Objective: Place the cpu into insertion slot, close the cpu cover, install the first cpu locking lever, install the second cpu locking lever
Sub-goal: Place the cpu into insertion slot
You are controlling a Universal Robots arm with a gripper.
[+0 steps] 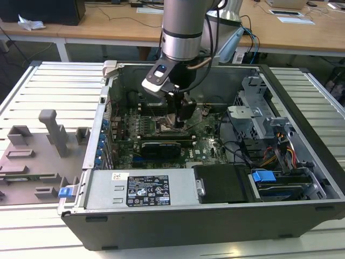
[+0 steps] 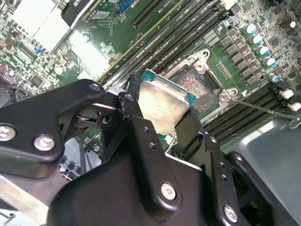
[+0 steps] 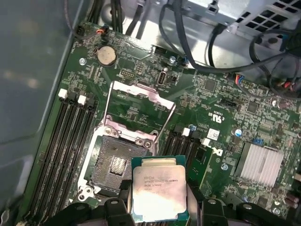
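Note:
My gripper (image 3: pixel 160 209) is shut on the cpu (image 3: pixel 158 190), a flat square chip with a pale silver top and a green edge, gripped by two opposite sides. The chip hangs just beside the insertion slot (image 3: pixel 116 165), a dark square socket that lies open and bare on the green motherboard. In the second wrist view the cpu (image 2: pixel 162 106) sits between the black fingers (image 2: pixel 134 110), short of the slot (image 2: pixel 201 88). The cpu cover (image 3: pixel 139 94) is swung up and open behind the socket. A thin locking lever (image 2: pixel 263 107) stands released. In the exterior view the gripper (image 1: pixel 182 120) is low inside the computer case.
Long memory slots (image 3: pixel 70 136) flank the socket on both sides. A silver heat sink (image 3: pixel 260 165), a coin battery (image 3: pixel 106 55) and black cables (image 3: pixel 211 42) lie around it. In the exterior view a long black card (image 1: pixel 161 148), the power supply (image 1: pixel 145 189) and a drive cage (image 1: pixel 259 116) crowd the case.

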